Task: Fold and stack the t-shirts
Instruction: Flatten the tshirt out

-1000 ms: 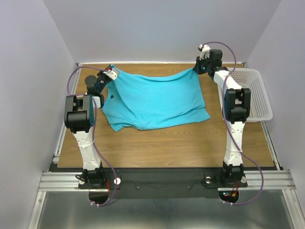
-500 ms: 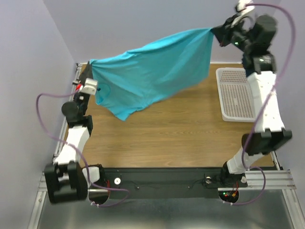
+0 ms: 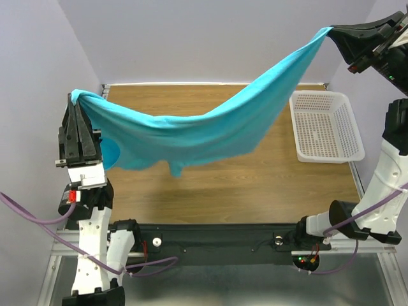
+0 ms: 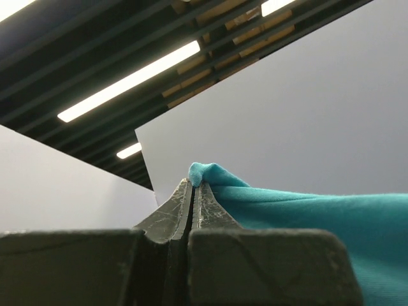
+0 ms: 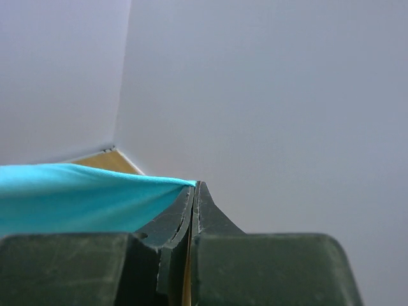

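So far nothing is folded. Nearest, the left gripper (image 3: 75, 101) is clamped on one end of the t-shirt (image 3: 204, 131), which hangs slung in the air over the table (image 3: 255, 185), sagging mid-span. Farther off and higher, the right gripper (image 3: 333, 33) pinches the other end, on the basket (image 3: 325, 94) side. Laying flat, folding and stacking all remain.

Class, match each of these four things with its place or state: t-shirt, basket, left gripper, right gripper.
1. t-shirt
2. basket
3. left gripper
4. right gripper

a. standing on the table, right side
b. shut on the shirt's left end
c. hanging in the air, sagging in the middle
d. shut on the shirt's right end

Pairs: 1-c, 2-a, 3-b, 4-d
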Controlling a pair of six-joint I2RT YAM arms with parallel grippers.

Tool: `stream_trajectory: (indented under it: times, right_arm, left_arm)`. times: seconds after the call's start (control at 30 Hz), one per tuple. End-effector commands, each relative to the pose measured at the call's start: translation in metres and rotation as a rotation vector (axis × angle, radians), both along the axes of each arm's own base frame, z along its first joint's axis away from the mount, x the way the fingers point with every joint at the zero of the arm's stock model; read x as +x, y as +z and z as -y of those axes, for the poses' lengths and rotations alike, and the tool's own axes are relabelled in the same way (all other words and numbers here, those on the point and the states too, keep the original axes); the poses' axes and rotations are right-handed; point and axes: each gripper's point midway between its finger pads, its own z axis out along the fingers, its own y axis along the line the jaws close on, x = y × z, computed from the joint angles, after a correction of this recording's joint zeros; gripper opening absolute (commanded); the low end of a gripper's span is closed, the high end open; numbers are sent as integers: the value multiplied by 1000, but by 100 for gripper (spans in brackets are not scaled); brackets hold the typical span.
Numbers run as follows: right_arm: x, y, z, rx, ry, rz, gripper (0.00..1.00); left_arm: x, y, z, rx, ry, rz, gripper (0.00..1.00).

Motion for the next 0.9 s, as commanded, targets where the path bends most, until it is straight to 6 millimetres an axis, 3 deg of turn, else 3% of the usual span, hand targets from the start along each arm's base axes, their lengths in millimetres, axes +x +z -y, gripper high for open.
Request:
stream_trajectory:
  times: [0.0,0.1,0.13,0.2,0.23,0.27,0.33,0.37,0.47,0.5,0.53,0.57,0.6,0.67,0.7,0.73,0.77,0.8,0.87]
  right_arm:
    - [17,-22,7,24,10,-124,1]
    - [54,-55,17,16,-16,-207,1]
    - [77,-87,21,26,-18,-300,1]
    - [100,-122,24,27,-3,-374,1]
    - [108,-144,24,38,12,-423,1]
    - [126,-185,25,53,35,-501,1]
    - [143,-235,23,62,55,-589,1]
    - [155,-279,25,76,49,-663,1]
    - [178,-354,24,71,39,-773,1]
    - [187,-384,24,58,27,-807,1]
    - [193,-405,19,46,31,-843,1]
    - [208,-449,18,46,21,-932,1]
    - [216,-470,18,38,4,-972,0]
    - [234,-503,12,27,-11,-1030,1]
    - [246,-536,13,27,-39,-1094,1]
    - [253,-552,10,28,-54,-1126,1]
    - [267,-549,10,27,-65,-1108,1]
    - [273,-571,9,31,-78,-1149,1]
    - [284,-575,6,28,-94,-1147,1]
  left_arm:
    - [-20,10,-6,-40,6,65,0]
    - [12,-11,-6,-29,1,-22,0]
    - [28,-26,-3,-14,-7,-70,0]
    - [64,-53,2,39,-2,-169,0]
    - [84,-75,9,74,-30,-237,0]
    - [111,-98,14,111,-46,-313,0]
    - [142,-140,26,208,-57,-417,0]
    - [170,-170,29,239,-70,-503,0]
    - [207,-227,37,338,-52,-621,0]
    - [232,-264,41,356,-70,-713,0]
    - [244,-282,40,359,-64,-757,0]
    - [256,-293,41,374,-63,-785,0]
    - [277,-331,40,377,-66,-872,0]
    - [299,-349,40,375,-47,-903,0]
    - [314,-381,37,373,-33,-968,0]
    - [323,-391,35,363,-12,-990,0]
    - [333,-391,35,387,24,-972,0]
    - [344,-407,31,377,48,-1006,0]
    - [366,-402,25,364,83,-1018,0]
